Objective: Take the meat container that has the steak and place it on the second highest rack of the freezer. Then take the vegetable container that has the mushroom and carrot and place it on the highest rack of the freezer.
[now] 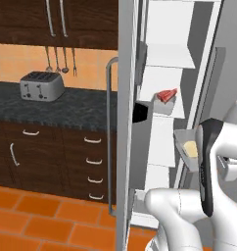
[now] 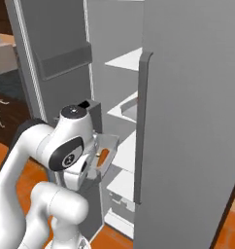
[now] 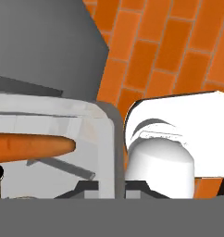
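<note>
The freezer [image 1: 124, 122] stands open, its white shelves [image 2: 126, 59] showing. On a shelf inside sits the meat container [image 1: 163, 106] with the red steak [image 1: 167, 94] in it. In front of the shelves, lower and nearer to me, hangs the vegetable container [image 1: 184, 139] with the pale mushroom [image 1: 190, 148] and the orange carrot [image 2: 103, 155]. My gripper [image 3: 107, 187] is shut on this tray's near rim [image 3: 109, 139]. The carrot [image 3: 33, 145] lies across the tray close to the fingers. My arm hides part of the tray in the left base view.
A freezer door [image 2: 187, 121] with a long bar handle [image 2: 140, 126] stands close on the right. The other door carries dark-grey bins [image 2: 63, 61]. Left of the freezer a dark counter [image 1: 66, 110] holds a toaster [image 1: 41, 86], with drawers [image 1: 93, 162] below. The floor [image 1: 37, 220] is orange tile.
</note>
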Robot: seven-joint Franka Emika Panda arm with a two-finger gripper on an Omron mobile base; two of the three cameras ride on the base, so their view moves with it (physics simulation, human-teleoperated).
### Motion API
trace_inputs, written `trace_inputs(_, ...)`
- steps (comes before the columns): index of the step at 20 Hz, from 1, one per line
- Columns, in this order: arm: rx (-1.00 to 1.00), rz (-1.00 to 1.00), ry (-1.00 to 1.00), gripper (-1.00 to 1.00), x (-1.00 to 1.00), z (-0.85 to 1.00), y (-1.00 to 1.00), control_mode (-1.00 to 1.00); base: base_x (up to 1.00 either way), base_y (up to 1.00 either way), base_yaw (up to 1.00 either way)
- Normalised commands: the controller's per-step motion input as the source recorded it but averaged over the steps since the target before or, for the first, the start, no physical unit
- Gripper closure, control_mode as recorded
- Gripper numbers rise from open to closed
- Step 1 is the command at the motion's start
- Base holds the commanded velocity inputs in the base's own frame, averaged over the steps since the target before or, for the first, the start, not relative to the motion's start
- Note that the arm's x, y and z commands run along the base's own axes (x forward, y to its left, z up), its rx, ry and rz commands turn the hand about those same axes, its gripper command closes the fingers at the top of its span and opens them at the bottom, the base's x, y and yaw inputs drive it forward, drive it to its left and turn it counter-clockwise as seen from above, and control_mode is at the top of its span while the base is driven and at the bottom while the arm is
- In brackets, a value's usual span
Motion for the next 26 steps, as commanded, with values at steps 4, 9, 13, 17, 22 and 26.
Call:
trace_inputs(4, 0.0, 0.0, 0.0, 1.0, 0.0, 0.0, 0.0, 1.0, 0.24, -0.04, 0.33)
trace_inputs(9, 0.0, 0.0, 0.0, 1.0, 0.0, 0.0, 0.0, 1.0, 0.49, -0.13, 0.21)
trace_inputs(13, 0.0, 0.0, 0.0, 1.0, 0.0, 0.0, 0.0, 1.0, 0.07, -0.39, 0.12)
trace_inputs(17, 0.0, 0.0, 0.0, 1.0, 0.0, 0.0, 0.0, 1.0, 0.05, -0.51, 0.09)
trace_inputs(22, 0.0, 0.0, 0.0, 1.0, 0.0, 0.0, 0.0, 1.0, 0.01, -0.31, 0.03)
trace_inputs(26, 0.0, 0.0, 0.0, 1.0, 0.0, 0.0, 0.0, 1.0, 0.0, 0.0, 0.0)
